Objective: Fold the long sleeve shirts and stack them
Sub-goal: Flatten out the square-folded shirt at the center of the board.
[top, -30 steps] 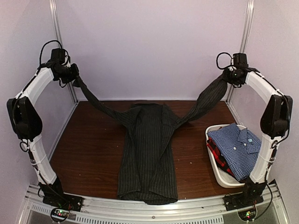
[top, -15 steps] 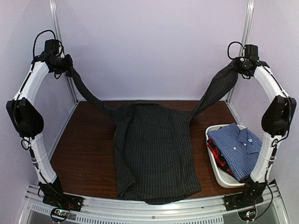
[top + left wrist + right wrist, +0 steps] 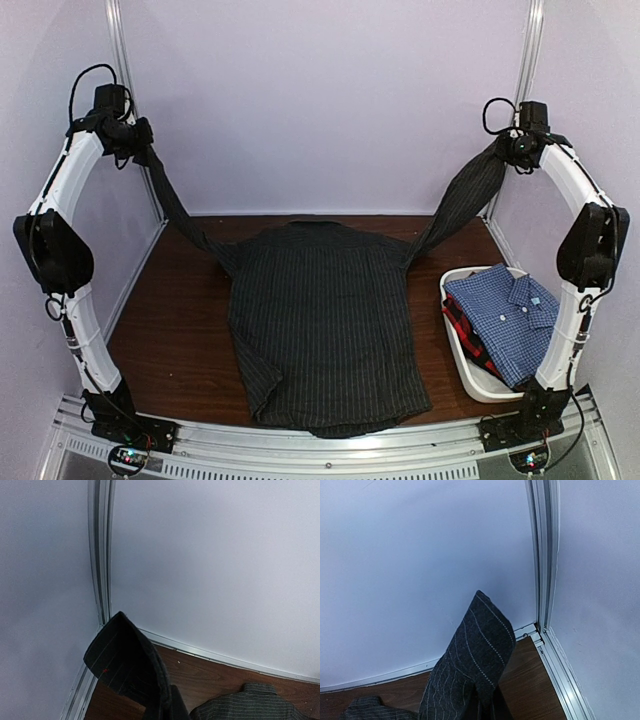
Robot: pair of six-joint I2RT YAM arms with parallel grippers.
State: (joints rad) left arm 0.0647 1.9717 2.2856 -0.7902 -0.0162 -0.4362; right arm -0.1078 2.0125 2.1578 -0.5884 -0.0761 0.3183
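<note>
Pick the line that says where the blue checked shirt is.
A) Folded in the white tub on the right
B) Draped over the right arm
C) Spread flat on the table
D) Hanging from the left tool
A: the blue checked shirt lies folded in the white tub on the right, while the black pinstriped shirt is the one spread on the table.
</note>
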